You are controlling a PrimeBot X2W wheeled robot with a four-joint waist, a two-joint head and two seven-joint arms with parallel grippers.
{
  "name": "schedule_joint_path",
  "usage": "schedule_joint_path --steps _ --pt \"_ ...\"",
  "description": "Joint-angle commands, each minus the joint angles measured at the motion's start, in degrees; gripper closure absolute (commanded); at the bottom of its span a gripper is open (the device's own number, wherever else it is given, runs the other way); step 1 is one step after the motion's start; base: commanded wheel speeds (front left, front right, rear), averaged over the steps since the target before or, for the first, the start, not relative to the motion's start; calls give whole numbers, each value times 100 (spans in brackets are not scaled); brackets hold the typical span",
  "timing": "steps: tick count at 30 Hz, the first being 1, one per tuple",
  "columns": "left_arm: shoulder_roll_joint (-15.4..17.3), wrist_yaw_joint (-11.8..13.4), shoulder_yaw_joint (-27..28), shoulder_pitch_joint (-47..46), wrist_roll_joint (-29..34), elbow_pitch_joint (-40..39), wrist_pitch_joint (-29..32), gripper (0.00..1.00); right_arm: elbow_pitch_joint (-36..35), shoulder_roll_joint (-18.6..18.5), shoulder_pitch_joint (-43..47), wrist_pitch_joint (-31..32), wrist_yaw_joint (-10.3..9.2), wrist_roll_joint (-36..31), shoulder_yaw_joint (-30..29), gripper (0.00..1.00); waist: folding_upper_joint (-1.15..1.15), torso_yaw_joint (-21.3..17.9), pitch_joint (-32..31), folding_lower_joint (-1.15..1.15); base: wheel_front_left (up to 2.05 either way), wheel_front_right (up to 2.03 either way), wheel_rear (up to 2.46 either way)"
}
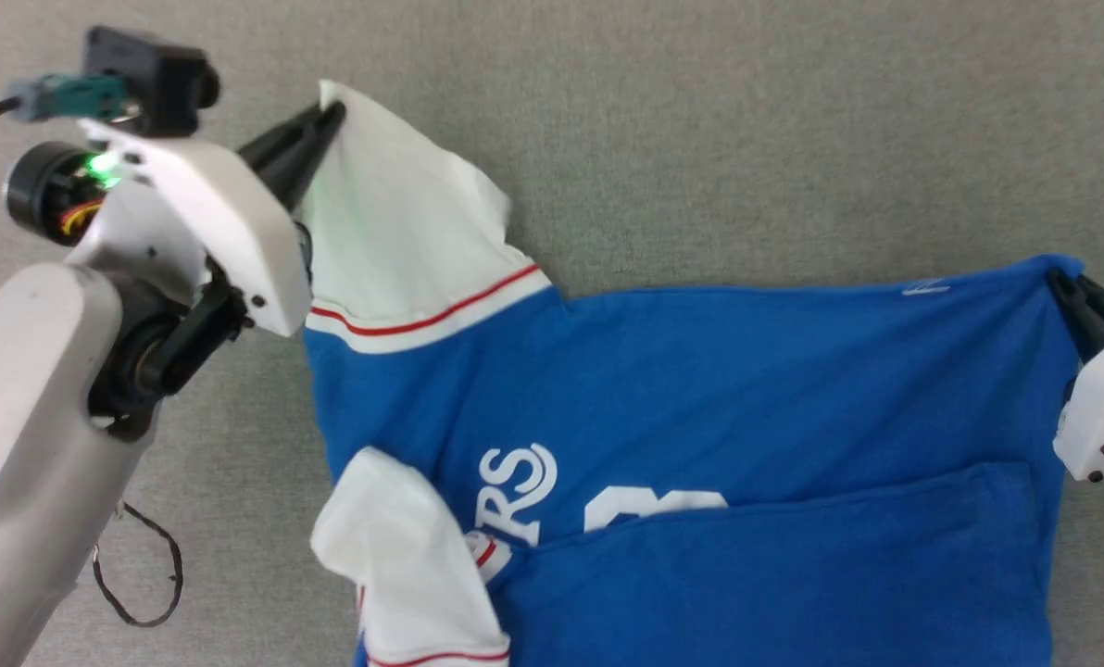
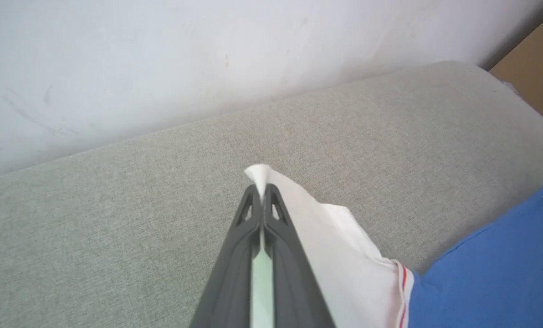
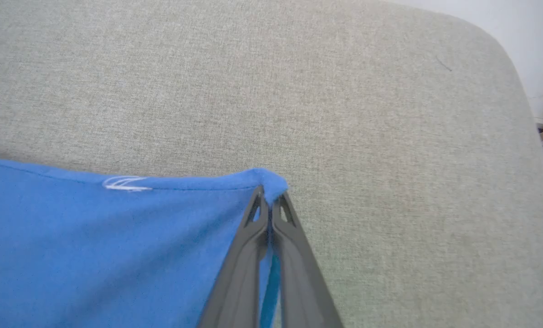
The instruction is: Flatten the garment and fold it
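The garment (image 1: 700, 398) is a bright blue T-shirt with white sleeves and red-striped white trim, spread across the grey surface with white lettering facing up. Its lower part is folded over itself. My left gripper (image 1: 330, 119) is shut on the tip of the far white sleeve (image 2: 326, 237), seen pinched at my left gripper (image 2: 263, 189) in the left wrist view. My right gripper (image 1: 1066, 281) is shut on the blue far right corner (image 3: 271, 180), with cloth between the closed fingers of my right gripper (image 3: 269, 191). A second white sleeve (image 1: 404, 556) lies crumpled at the near left.
The grey fabric surface (image 1: 746, 139) extends beyond the shirt on the far side. A white wall (image 2: 162, 68) stands behind its far edge. The surface's rounded corner (image 3: 494, 41) lies to the right. A thin black cable (image 1: 140, 574) loops near my left arm.
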Motion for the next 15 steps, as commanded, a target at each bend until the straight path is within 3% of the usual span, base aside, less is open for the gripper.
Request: schedule_joint_path --steps 1,8,15 --pt "22 11 75 149 39 -44 -157 100 -9 -35 35 -83 -6 -61 -34 100 0 -16 -288 0 0 0 0" --pt "261 111 285 923 71 -549 -841 100 -34 47 537 -359 -6 -4 -145 100 0 37 -833 0 0 0 0" --pt "594 425 309 2098 94 -1404 -1192 100 -212 265 1256 -556 -6 107 -326 100 0 131 -1223 0 0 0 0"
